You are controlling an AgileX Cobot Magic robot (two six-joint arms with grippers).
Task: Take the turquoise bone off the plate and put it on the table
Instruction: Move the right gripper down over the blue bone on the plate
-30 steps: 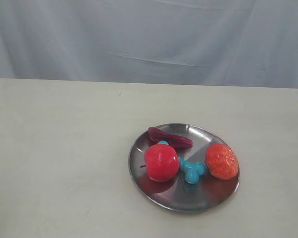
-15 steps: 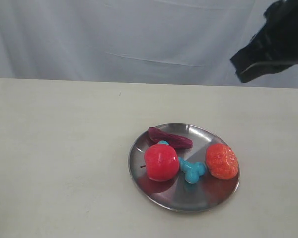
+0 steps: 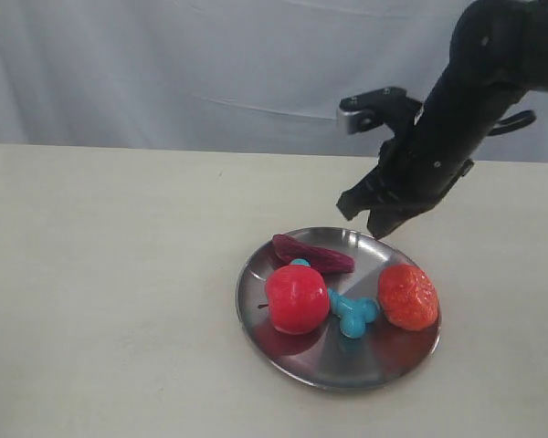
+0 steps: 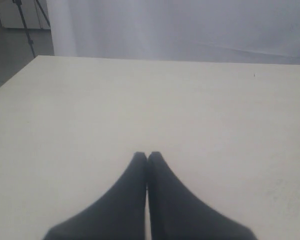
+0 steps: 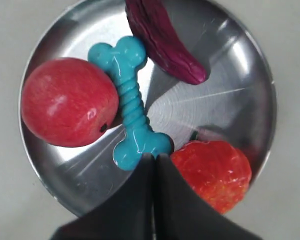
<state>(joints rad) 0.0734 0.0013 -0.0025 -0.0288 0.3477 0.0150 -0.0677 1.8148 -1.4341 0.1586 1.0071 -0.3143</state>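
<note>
The turquoise bone (image 3: pixel 347 312) (image 5: pixel 129 104) lies flat on the silver plate (image 3: pixel 384 363) (image 5: pixel 250 75), wedged between a red apple (image 3: pixel 296 298) (image 5: pixel 65 102) and an orange-red fruit (image 3: pixel 408 296) (image 5: pixel 215 170). My right gripper (image 3: pixel 376 224) (image 5: pixel 154 156) hangs shut above the plate's far rim, holding nothing; in the right wrist view its tips point at the bone's near knob. My left gripper (image 4: pixel 147 155) is shut over bare table (image 4: pixel 140 100), and it does not show in the exterior view.
A dark purple pod-shaped piece (image 3: pixel 312 255) (image 5: pixel 160 42) lies on the plate's far side, next to the bone's other knob. The cream table (image 3: pixel 110 274) spreads wide to the left of the plate. A pale cloth backdrop (image 3: pixel 210 64) hangs behind.
The right arm has swung in from the upper right and dropped down toward the plate's far rim. The bone, the fruits and the plate have not moved.
</note>
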